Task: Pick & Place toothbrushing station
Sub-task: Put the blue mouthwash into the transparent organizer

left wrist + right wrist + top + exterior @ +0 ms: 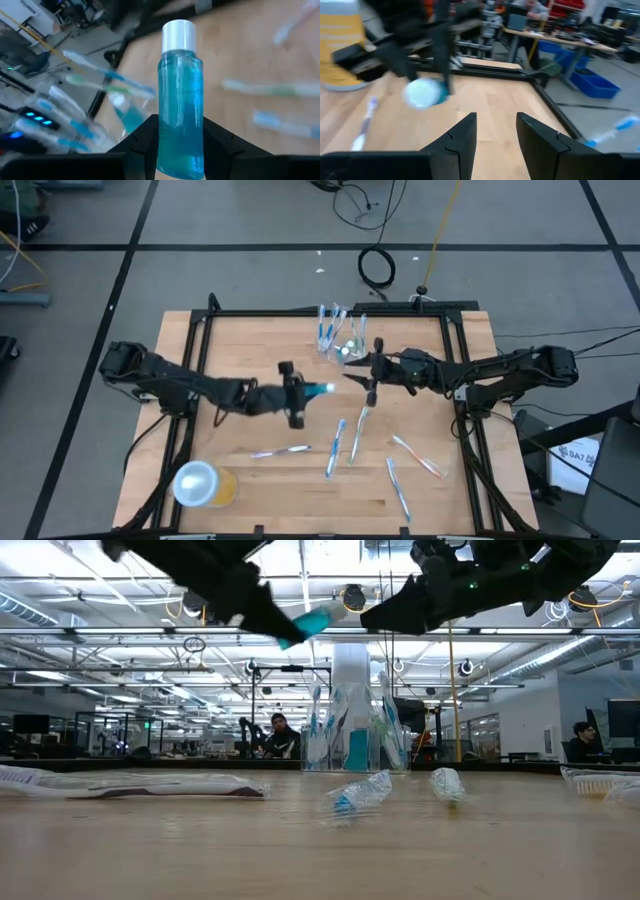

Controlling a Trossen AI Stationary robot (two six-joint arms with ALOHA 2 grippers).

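A small clear plastic cup (345, 346) stands at the table's far middle, with several toothbrushes (327, 325) leaning in it; the low view (350, 730) also shows something teal inside it. Several more toothbrushes (335, 446) lie flat on the near half of the table. My left gripper (300, 392) is left of the cup, above the table, and shut on a teal tube (320, 390) with a white cap (178, 34). My right gripper (362, 370) is open and empty just right of the tube, near the cup; its wrist view (495, 135) faces the tube's cap (422, 94). My left gripper pinches the tube's lower body near its bottom end (180, 145) between its two fingers (145, 137). The fingers come slanting down from the table's left and the tube tilts up across them. The tube sticks out past them, cap toward the table's right, lifted clear of the table (305, 622).
A wider orange-yellow cup with a white lid (205, 485) lies at the near left corner. A black frame (300, 312) runs around the wooden table. People sit in the room beyond the table (278, 732).
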